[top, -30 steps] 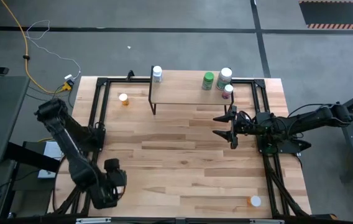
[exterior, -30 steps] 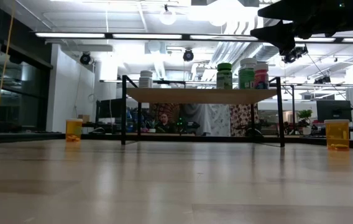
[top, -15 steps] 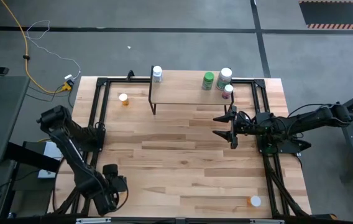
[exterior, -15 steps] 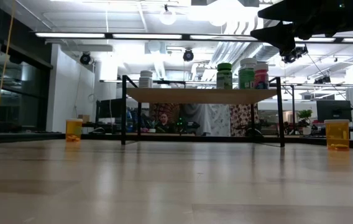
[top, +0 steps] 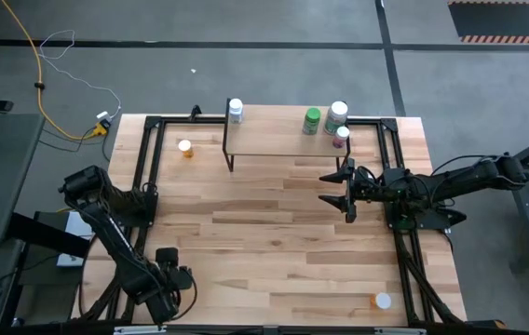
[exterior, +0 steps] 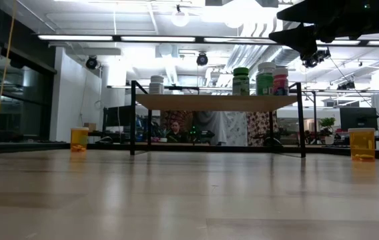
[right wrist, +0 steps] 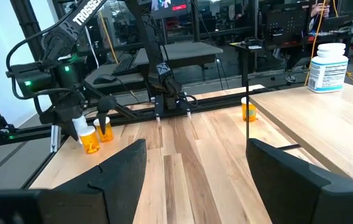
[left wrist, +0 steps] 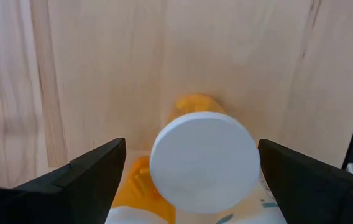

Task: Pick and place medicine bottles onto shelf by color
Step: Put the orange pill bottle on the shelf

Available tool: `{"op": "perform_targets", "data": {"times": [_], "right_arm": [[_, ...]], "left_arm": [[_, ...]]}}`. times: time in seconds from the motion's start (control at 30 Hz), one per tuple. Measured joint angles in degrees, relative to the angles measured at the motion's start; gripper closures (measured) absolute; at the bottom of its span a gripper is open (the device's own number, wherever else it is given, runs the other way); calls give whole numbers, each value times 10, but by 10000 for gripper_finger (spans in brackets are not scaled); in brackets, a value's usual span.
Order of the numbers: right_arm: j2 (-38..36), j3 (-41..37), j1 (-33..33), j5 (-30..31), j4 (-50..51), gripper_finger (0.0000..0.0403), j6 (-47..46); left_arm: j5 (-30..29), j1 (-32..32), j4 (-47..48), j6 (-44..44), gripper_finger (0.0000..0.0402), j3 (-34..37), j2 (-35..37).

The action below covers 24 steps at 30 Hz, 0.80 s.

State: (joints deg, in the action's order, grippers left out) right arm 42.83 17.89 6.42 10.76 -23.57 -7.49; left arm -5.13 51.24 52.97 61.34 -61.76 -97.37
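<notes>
High view: the left gripper (top: 173, 287) points down at the worktop's (top: 274, 242) front-left corner, fingers spread around an orange bottle (left wrist: 202, 163). The right gripper (top: 339, 193) hovers level beside the shelf (top: 274, 141), fingers released.

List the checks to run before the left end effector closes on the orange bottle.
1. Left end effector open: ok.
2. White-capped orange bottle sits between its fingers, with a gap on the left side only: ok.
3. Neighbouring orange bottle clear of the fingers: cannot tell.
4. Right end effector open, empty, far from the grab: ok.
5. Shelf has bare board for a placement: ok.
</notes>
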Motion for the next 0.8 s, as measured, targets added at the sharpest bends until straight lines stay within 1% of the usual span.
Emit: {"op": "perform_targets", "data": {"times": [0.1, 0.57, 0.8], "right_arm": [[0, 0, 0, 0, 0, 136, 0], [0, 0, 0, 0, 2, 136, 0], [0, 0, 0, 0, 2, 136, 0]], "left_arm": [[7, -2, 0, 0, 65, 0, -5], [5, -14, 2, -15, 157, 0, -4], [9, -14, 2, -15, 192, 0, -4]]}}
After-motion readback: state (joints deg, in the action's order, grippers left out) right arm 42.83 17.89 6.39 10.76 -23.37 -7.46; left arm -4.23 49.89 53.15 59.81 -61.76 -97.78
